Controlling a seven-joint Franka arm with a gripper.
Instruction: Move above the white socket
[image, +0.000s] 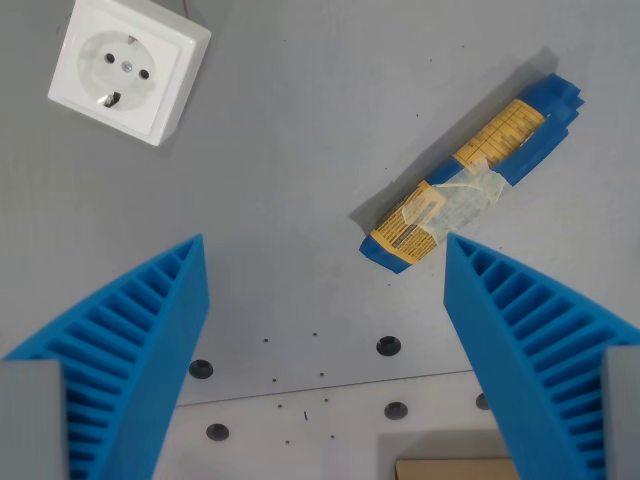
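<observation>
I see my end effector (323, 255) with its two blue ribbed fingers (135, 335) spread wide, gripping nothing, above the grey tabletop (290, 180). The square white plastic socket (129, 66) lies well off toward the wrist view's upper left. A blue block with yellow labels (470, 172) lies just beyond the finger on the wrist view's right.
</observation>
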